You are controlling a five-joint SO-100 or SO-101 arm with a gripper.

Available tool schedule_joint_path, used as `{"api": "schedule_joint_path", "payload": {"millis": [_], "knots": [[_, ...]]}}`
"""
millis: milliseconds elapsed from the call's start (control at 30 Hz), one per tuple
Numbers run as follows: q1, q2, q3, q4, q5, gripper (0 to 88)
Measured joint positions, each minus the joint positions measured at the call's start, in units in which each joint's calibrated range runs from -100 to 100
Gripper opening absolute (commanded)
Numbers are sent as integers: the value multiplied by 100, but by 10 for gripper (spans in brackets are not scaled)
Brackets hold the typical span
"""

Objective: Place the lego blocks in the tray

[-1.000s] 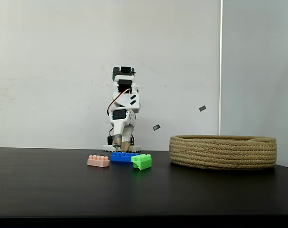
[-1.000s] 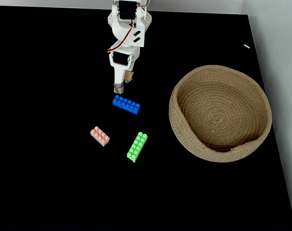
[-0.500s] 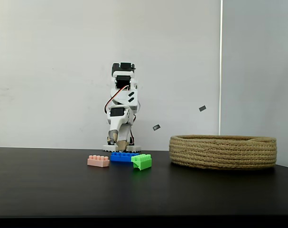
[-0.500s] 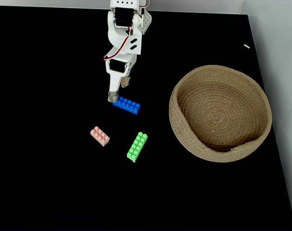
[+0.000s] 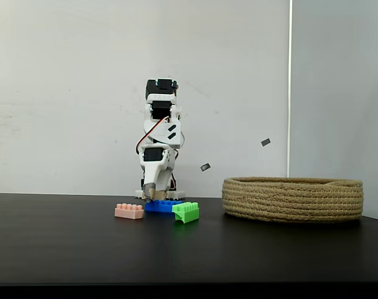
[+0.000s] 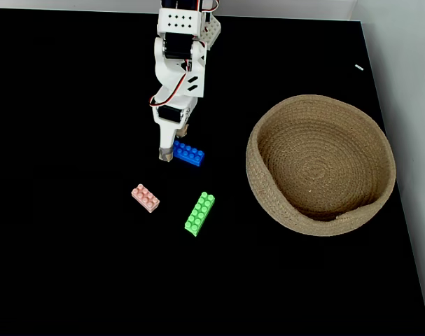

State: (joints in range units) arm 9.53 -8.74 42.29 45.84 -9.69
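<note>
Three bricks lie on the black table, all left of the tray in the top view. No writing or brand mark can be read on any of them.

The pink brick is the farthest from the tray. Its long axis runs from upper left to lower right in the top view.

The gripper is low over the left end of the blue brick. One taped finger stands at the brick's left end, touching it or nearly so. The other finger is behind the brick's far edge and is mostly hidden. The jaws are spread a little, around the brick's end, but I cannot tell if they already press on it. The blue brick points from upper left to lower right and lies flat on the table, well apart from the tray.

The green brick is nearer the tray than the pink one, below the blue one in the top view. Its long axis goes from lower left to upper right, toward the tray.

The tray sits at the right.
</note>
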Motion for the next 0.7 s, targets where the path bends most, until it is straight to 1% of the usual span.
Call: {"api": "schedule_joint_path", "payload": {"millis": [100, 167, 300, 467, 567, 700], "knots": [[-8, 34, -35, 0, 73, 99], [-41, 34, -35, 0, 161, 3], [-187, 34, -35, -57, 347, 1], [-301, -110, 133, -162, 435, 1], [-423, -382, 159, 268, 488, 0], [-611, -848, -212, 1129, 381, 1]]}}
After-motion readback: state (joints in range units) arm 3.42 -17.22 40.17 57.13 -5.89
